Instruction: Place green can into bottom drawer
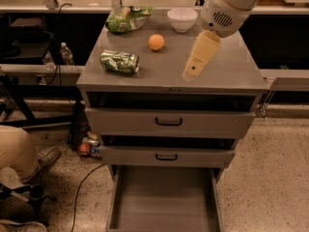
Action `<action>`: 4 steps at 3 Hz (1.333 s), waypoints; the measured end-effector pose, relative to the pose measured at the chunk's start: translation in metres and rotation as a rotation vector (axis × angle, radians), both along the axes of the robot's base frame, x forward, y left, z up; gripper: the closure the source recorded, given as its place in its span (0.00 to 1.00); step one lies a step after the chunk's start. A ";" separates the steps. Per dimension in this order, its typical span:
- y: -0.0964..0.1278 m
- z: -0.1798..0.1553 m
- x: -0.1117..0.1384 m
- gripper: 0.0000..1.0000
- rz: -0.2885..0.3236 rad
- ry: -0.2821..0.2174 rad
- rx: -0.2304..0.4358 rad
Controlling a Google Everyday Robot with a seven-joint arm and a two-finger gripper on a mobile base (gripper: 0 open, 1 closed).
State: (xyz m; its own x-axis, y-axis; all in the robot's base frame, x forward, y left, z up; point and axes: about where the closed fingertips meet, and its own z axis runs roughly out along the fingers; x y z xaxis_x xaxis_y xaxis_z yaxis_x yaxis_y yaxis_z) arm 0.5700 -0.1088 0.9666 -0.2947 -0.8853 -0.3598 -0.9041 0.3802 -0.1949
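Observation:
The green can [119,61] lies on its side on the left part of the grey cabinet top [231,71], shiny green and silver and dented. The bottom drawer [164,202] is pulled open at the foot of the cabinet and its flat grey floor is bare. My gripper [191,73] hangs over the middle right of the cabinet top on its white arm. It is well to the right of the can, apart from it, and holds nothing that I can see.
An orange ball [156,42], a white bowl [182,19] and a crinkled green snack bag [128,18] sit on the cabinet top behind the can. The two upper drawers [169,122] are slightly open. A person's leg [17,151] and cables lie at the lower left.

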 end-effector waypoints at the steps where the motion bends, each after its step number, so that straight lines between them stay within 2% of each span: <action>1: 0.002 -0.002 0.001 0.00 0.000 0.004 0.001; 2: 0.043 -0.028 0.022 0.00 0.044 0.052 -0.047; 3: 0.080 -0.053 0.048 0.00 0.039 0.085 -0.074; 4: 0.115 -0.064 0.062 0.00 0.036 0.070 -0.087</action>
